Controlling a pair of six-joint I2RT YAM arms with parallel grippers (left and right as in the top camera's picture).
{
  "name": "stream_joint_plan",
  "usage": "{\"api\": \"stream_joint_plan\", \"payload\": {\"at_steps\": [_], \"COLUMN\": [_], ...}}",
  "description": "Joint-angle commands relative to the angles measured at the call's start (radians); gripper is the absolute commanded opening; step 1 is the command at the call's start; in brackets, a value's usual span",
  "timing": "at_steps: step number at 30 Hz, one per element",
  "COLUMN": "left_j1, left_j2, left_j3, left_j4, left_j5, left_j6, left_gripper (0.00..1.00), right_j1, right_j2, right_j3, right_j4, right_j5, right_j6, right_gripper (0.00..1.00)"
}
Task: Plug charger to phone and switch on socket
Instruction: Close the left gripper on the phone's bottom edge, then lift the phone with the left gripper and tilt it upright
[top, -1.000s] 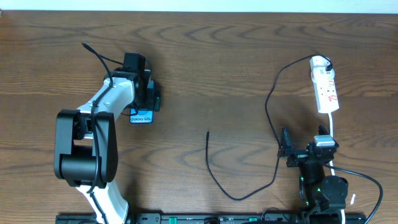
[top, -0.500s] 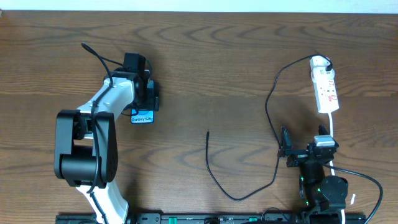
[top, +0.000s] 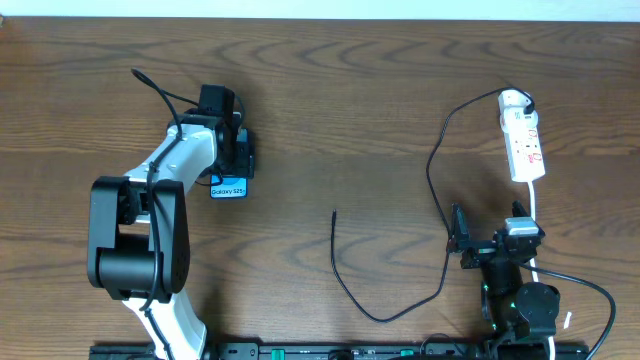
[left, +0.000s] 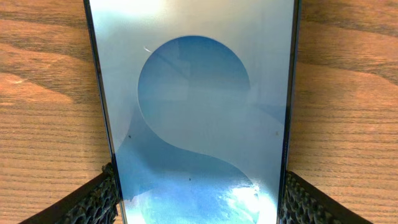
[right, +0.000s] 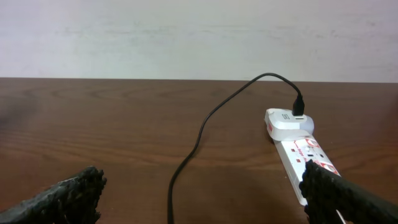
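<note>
The phone (top: 228, 188) lies at the left of the table, mostly hidden under my left gripper (top: 236, 160). In the left wrist view its blue screen (left: 196, 112) fills the space between both fingers of the left gripper (left: 196, 208), which is shut on its edges. The charger cable (top: 336, 265) lies loose mid-table with its plug tip (top: 334, 213) free; its other end runs to the white plug on the socket (top: 524, 145). My right gripper (top: 488, 242) is open and empty, just in front of the socket (right: 298, 149), with the cable (right: 198, 140) lying on the table below it.
The socket's white lead (top: 536, 215) runs down past my right arm's base. A thick black robot cable (top: 150, 85) sticks out behind my left arm. A pale wall (right: 186, 37) stands beyond the table's far edge.
My left gripper has closed further on the phone. The right arm and the cable have not moved.
</note>
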Motion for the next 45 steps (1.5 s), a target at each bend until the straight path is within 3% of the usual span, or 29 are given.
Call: {"api": "stream_joint_plan", "payload": {"at_steps": [1, 13, 22, 34, 41, 45], "left_j1": [-0.002, -0.002, -0.013, -0.180, -0.267, -0.275], "left_j2": [0.035, 0.033, 0.014, -0.031, -0.015, -0.002], "left_j3": [0.009, 0.020, 0.219, 0.500, 0.509, 0.509], "left_j4": [-0.008, -0.016, -0.196, -0.383, -0.394, -0.399], "left_j5": [-0.021, -0.020, -0.020, -0.002, -0.006, -0.006], "left_j6": [-0.002, -0.018, -0.029, -0.136, -0.187, -0.288], "left_gripper": [0.71, 0.64, 0.54, 0.46, 0.40, 0.38], "right_j1": [0.006, 0.006, 0.006, 0.006, 0.006, 0.006], "right_j2": [-0.005, -0.005, -0.005, -0.005, -0.005, -0.005], "right_j3": [-0.001, -0.001, -0.001, -0.001, -0.001, -0.001], "right_j4": [-0.005, -0.005, -0.005, -0.005, -0.005, -0.005], "right_j5": [0.004, 0.004, 0.004, 0.004, 0.004, 0.004], "right_j6": [0.003, 0.003, 0.003, 0.003, 0.003, 0.003], "right_gripper": [0.99, 0.99, 0.99, 0.99, 0.99, 0.99]}}
